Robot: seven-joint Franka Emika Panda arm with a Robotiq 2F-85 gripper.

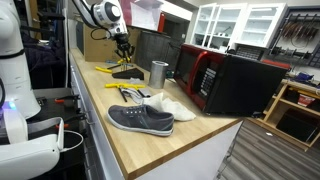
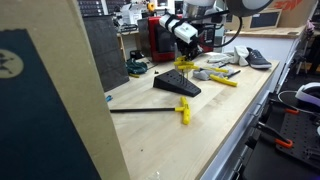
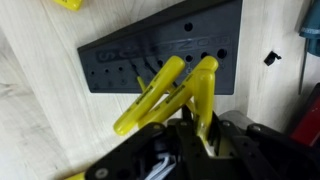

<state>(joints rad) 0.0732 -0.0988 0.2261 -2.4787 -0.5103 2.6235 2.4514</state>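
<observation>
gripper (image 2: 185,48) is closed narrow on a yellow-handled tool (image 3: 168,88). wrist view: one yellow handle is between the jaws, the other two belong to tools standing in the black block (image 3: 160,45). no metal shaft or tip visible on the tool from this angle.

tool stands with its shaft down in the black block. in an exterior view the yellow part (image 2: 183,63) is straight below the gripper, above the block's middle, toward its low end.

block is wedge shaped, sloped face up, with rows of small holes across it. it lies flat on the wooden bench (image 1: 200,135). some of the holes have tool shafts in them, and in the wrist view the yellow handles cover part of the lower edge.

around it:
- metal cup (image 1: 158,72) upright, just beside the block on the microwave side.
- black and red microwave (image 1: 235,82) at the back of the bench, door shut.
- loose yellow tools (image 1: 126,90) lying flat between the block and the shoe.
- grey shoe (image 1: 140,119) near the bench's front edge, sole down, with a white thing (image 1: 172,106) right behind it, apparently touching.
- long key (image 2: 150,110) with a black shaft and yellow end, flat on the bench, well apart from the block.
- cardboard box (image 1: 98,45) behind the arm.
</observation>
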